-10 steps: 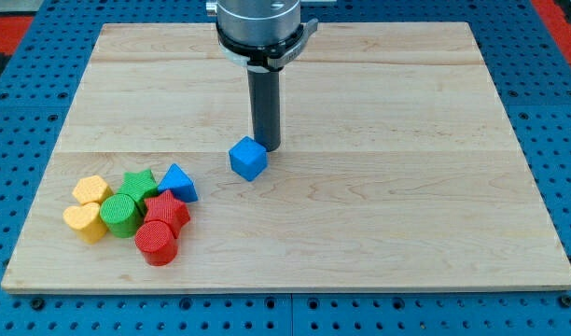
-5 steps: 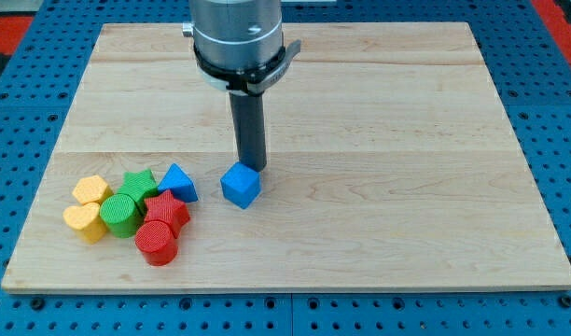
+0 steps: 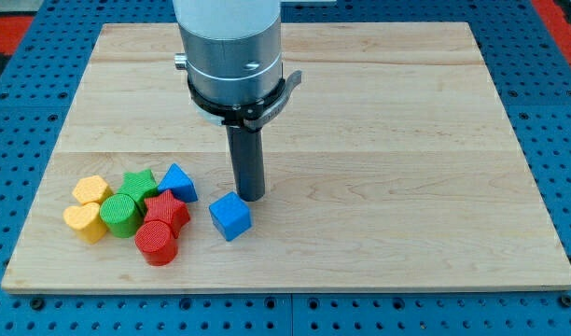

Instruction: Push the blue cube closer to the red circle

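Observation:
The blue cube (image 3: 230,217) sits on the wooden board (image 3: 379,187), left of centre and toward the view's bottom. My tip (image 3: 251,196) is right behind it, at its upper right edge, touching or nearly touching it. The red circle (image 3: 157,243), a red cylinder, lies at the bottom of a cluster of blocks to the cube's left and slightly lower, a short gap away.
The cluster holds a red star (image 3: 168,211), a blue triangle (image 3: 178,181), a green star (image 3: 137,183), a green cylinder (image 3: 121,216), a yellow hexagon (image 3: 91,190) and a yellow heart (image 3: 84,222). The board's bottom edge runs just below the cluster.
My tip has moved down and to the left, pushing the blue cube down-left, closer to the red circle. The cluster has not moved.

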{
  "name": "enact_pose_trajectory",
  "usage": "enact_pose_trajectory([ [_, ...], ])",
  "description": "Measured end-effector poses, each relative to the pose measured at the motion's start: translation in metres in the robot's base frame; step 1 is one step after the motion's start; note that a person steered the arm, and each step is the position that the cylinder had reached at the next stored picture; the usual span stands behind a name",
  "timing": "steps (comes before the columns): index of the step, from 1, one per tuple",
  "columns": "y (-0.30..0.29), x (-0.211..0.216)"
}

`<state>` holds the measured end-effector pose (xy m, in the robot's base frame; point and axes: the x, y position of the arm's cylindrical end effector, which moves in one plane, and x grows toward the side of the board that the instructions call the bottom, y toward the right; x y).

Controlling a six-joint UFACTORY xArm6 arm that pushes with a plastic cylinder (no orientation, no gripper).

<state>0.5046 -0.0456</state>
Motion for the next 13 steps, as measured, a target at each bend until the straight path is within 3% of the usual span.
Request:
enact_pose_trajectory([
  [5, -0.013, 0.033],
  [9, 0.0, 0.087],
  [13, -0.057, 0.088],
])
